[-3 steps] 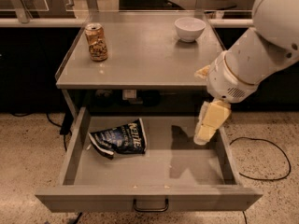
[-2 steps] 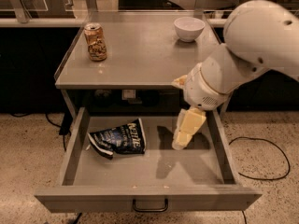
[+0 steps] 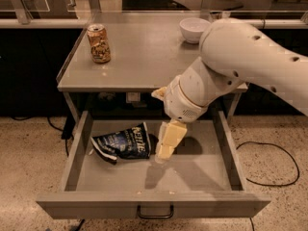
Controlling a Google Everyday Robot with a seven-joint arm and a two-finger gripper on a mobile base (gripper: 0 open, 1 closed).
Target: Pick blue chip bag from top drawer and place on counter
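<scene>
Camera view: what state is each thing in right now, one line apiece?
Wide grey metal top drawer: pulled open.
Crumpled navy-blue foil chip bag: lying on the drawer floor, left of centre, not gripped.
Gripper: down inside the drawer, just right of the bag.
Tan patterned drink can: upright on the flat grey metal counter, left side.
White bowl: upright at the counter's back right.
</scene>
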